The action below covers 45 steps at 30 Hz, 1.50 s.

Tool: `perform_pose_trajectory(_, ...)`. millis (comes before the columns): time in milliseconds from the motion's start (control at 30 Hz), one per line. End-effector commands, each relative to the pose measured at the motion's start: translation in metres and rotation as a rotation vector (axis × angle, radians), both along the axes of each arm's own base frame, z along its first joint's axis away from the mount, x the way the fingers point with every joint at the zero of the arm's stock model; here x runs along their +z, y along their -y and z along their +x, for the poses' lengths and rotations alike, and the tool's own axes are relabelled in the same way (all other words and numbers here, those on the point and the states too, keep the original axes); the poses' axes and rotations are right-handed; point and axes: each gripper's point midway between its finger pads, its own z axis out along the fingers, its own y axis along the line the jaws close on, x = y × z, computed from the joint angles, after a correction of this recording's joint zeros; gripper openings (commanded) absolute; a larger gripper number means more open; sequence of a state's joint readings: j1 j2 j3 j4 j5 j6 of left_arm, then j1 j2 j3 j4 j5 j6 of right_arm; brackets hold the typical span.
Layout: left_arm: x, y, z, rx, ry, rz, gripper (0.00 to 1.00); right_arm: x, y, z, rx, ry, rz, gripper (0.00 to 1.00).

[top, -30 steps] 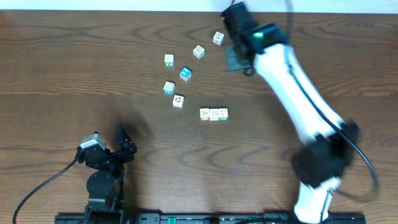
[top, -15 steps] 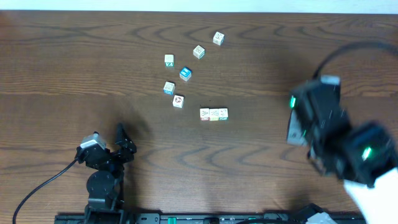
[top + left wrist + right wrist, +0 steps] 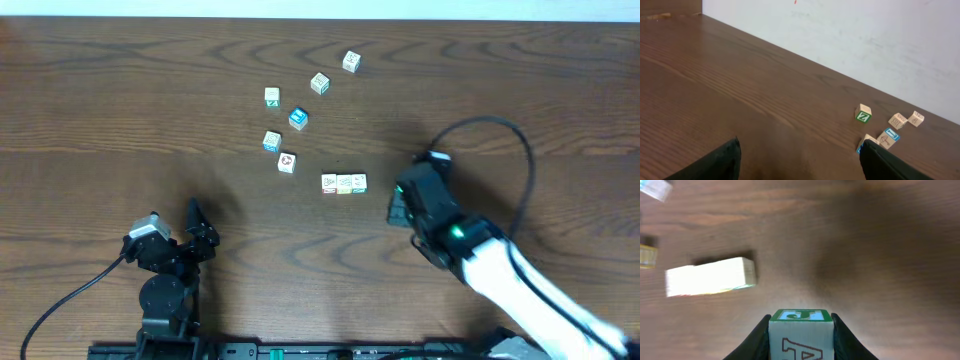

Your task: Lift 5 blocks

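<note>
We see the right arm reaching low over the counter [image 3: 100, 100] from the near right corner. The right end effector [image 3: 398, 207] is partly closed on one block [image 3: 801, 332], with its fingers [image 3: 756, 341] pressed against two opposite sides. The cube is cream, with a green-bordered J on one face and a red-outlined letter on the next, and it sits square in the grip. It is just right of a row of three blocks [image 3: 344, 183] whose long axis runs left to right. The left arm is folded at the near edge, the left end effector [image 3: 800, 167] spread wide and empty.
</note>
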<state>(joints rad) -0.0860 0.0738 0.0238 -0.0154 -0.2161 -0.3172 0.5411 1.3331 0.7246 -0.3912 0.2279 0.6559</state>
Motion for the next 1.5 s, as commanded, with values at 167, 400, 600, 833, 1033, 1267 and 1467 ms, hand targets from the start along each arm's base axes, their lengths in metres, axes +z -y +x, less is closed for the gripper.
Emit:
perform_pose_trajectory(167,-0.017,-0.005,-0.002,0.025,-0.051,0.006,0.77,-0.033,0.005,0.038,0.078,-0.064,-0.058,0.01)
perform_pose_trajectory(400,-0.017,-0.005,-0.002,0.025,-0.051,0.006,0.77,-0.028,-0.008,0.048,0.211,-0.012,-0.058,0.05)
perform_pose_trajectory(600,-0.017,-0.005,-0.002,0.025,-0.051,0.006,0.77,-0.036,-0.012,0.052,0.235,-0.010,-0.066,0.06)
perform_pose_trajectory(833,-0.017,-0.005,-0.002,0.025,-0.053,0.007,0.76,-0.053,-0.021,0.055,0.272,-0.028,-0.046,0.06)
perform_pose_trajectory(1033,-0.018,-0.005,-0.002,0.025,-0.055,0.007,0.77,-0.067,-0.027,0.055,0.291,-0.054,-0.024,0.05)
perform_pose_trajectory(1267,-0.018,-0.005,-0.002,0.025,-0.055,0.007,0.77,-0.065,-0.032,0.058,0.301,-0.039,-0.003,0.09)
perform_pose_trajectory(1467,-0.018,-0.005,-0.002,0.025,-0.055,0.007,0.76,-0.066,-0.032,0.058,0.302,-0.040,-0.004,0.26)
